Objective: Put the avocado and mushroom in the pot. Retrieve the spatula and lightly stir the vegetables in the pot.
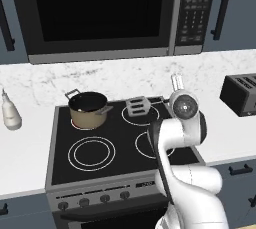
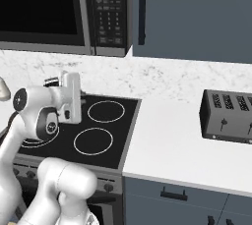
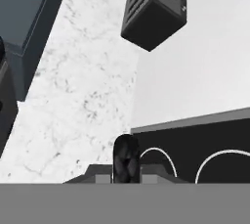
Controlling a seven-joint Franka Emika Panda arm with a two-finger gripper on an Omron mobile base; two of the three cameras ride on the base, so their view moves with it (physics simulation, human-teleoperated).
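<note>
We hold the fingers raised over the stove's back edge, clenched on the spatula's handle; the pot sits off to their side, untouched.

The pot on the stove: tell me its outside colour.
Tan-beige, with a dark rim and inside; the left base view shows the pot best.

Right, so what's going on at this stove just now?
A white robot arm is raised over the right side of the stove. Its fingers are aimed towards the backsplash and the toaster. They are shut on the spatula's handle. The pot stands on the back left burner. The spatula is over the stove to the pot's right, with the fingers gripping it. The pot's inside looks dark, and its contents can't be made out.
</note>
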